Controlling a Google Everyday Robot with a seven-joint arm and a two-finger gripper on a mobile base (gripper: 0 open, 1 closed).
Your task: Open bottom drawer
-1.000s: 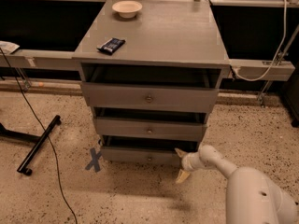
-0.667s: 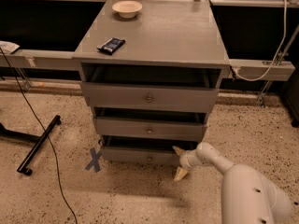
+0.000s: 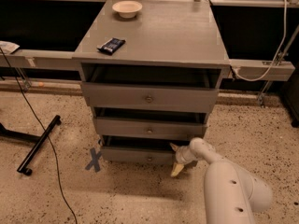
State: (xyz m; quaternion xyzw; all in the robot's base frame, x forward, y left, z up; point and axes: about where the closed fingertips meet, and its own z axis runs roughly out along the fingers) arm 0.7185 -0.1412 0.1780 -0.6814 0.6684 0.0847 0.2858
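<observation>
White arm (image 3: 230, 190) reaches leftward from lower right; end effector (image 3: 175, 158) at its low tip, fingers spread.

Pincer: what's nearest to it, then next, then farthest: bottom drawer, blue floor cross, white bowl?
1. Bottom drawer: the pincer sits at its right end.
2. Blue floor cross: low, left.
3. White bowl: back of the cabinet top.

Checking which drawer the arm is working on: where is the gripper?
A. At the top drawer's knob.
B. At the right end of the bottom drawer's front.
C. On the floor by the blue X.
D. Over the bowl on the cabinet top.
B: the gripper sits at the right end of the bottom drawer, right of its knob.
</observation>
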